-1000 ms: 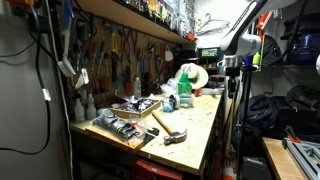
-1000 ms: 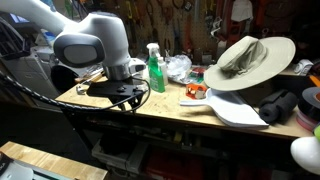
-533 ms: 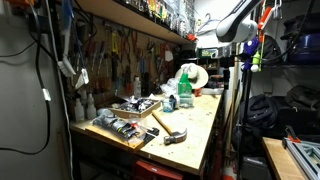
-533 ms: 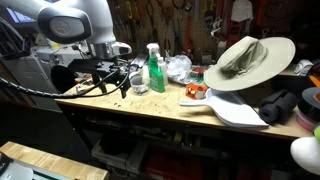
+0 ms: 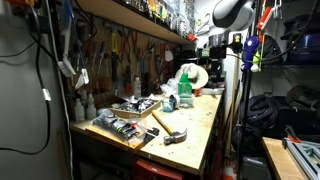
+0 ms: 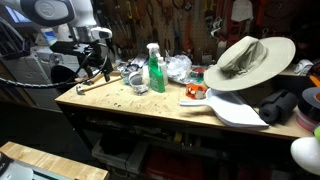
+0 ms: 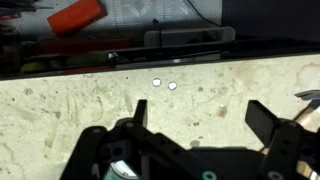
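My gripper [image 7: 200, 118] is open, its two dark fingers [image 7: 262, 118] spread wide over the speckled wooden workbench [image 7: 90, 100] with nothing between them. In both exterior views the gripper [image 6: 100, 64] [image 5: 228, 45] hangs in the air above the bench, touching nothing. A hammer [image 6: 88, 86] [image 5: 168, 128] lies on the bench top, close below the gripper. A green spray bottle [image 6: 153, 68] [image 5: 184, 92] stands upright further along the bench, with a small glass [image 6: 138, 86] beside it.
A wide-brimmed hat [image 6: 250, 58] rests over a white dustpan [image 6: 238, 110] at the bench's far end. A tray of tools [image 5: 135, 105] and a flat board with parts [image 5: 120, 128] lie near the wall. Tools hang on the back wall. A red object [image 7: 77, 17] lies beyond the bench edge.
The gripper has opened wide and the arm has lifted up and away from just above the bench top. The hammer, bottle and hat have not moved.
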Robot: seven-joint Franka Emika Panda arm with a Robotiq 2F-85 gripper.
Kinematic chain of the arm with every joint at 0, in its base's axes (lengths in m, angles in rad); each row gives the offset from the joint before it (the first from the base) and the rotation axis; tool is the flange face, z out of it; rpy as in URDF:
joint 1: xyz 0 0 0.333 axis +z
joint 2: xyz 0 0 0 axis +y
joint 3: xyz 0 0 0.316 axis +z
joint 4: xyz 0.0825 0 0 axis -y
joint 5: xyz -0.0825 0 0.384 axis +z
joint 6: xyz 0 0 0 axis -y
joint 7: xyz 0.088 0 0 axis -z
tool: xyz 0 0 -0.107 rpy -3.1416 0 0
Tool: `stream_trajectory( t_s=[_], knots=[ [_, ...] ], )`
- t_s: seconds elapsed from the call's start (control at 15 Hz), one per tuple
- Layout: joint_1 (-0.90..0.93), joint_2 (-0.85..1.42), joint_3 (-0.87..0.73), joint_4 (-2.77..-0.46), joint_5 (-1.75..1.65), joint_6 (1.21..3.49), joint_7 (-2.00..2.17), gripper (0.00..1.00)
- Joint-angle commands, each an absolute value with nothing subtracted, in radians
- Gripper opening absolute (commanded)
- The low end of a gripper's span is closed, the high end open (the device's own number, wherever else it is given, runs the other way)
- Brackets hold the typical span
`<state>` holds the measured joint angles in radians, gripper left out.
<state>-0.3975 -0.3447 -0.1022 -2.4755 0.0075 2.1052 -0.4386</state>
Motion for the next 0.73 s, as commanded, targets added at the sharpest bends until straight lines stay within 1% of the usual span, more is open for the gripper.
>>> stream_trajectory(
  t_s=[0.0,0.07,0.13,0.67],
  knots=[
    [-0.298,-0.444,-0.146,-2.547,-0.019,2.108,-0.337,1.00],
    [-0.284,-0.463,-0.150,-2.565,-0.028,2.109,-0.335,1.00],
    [-0.272,-0.394,-0.171,-2.500,-0.022,2.103,-0.352,1.00],
    [-0.255,-0.438,-0.178,-2.538,-0.033,2.103,-0.337,1.00]
  ],
)
